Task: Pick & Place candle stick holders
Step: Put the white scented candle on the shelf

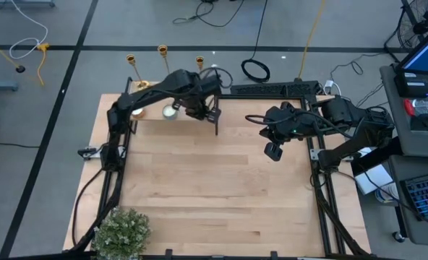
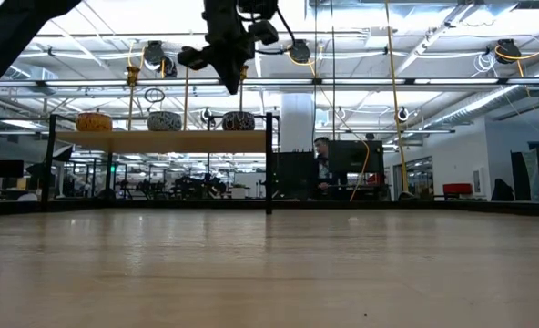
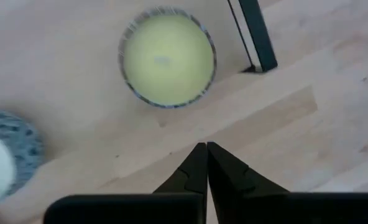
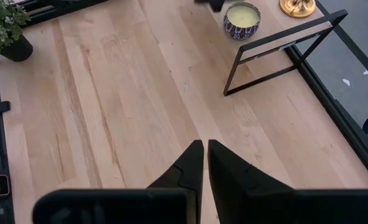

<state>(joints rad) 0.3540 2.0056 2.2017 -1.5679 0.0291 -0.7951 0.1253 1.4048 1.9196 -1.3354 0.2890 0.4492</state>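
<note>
Three gold candle stick holders (image 1: pixel 163 50) stand in a row at the table's far left; one round gold base (image 4: pixel 296 7) shows beside the shelf frame. My left gripper (image 3: pixel 206 147) hangs shut with nothing between its fingers and points down, over the wood just near of a yellow candle (image 3: pixel 167 56). In the high view it (image 1: pixel 197 108) is near of the holders and touches none. My right gripper (image 4: pixel 206 144) is shut and holds nothing, raised over the table's right half (image 1: pixel 274 150).
A raised wooden shelf (image 2: pixel 160 141) on a black frame (image 4: pixel 277 46) stands at the far left and carries several jar candles (image 2: pixel 165 120). A second candle (image 3: pixel 4 158) sits beside the yellow one. A potted plant (image 1: pixel 121 232) stands at the near left corner.
</note>
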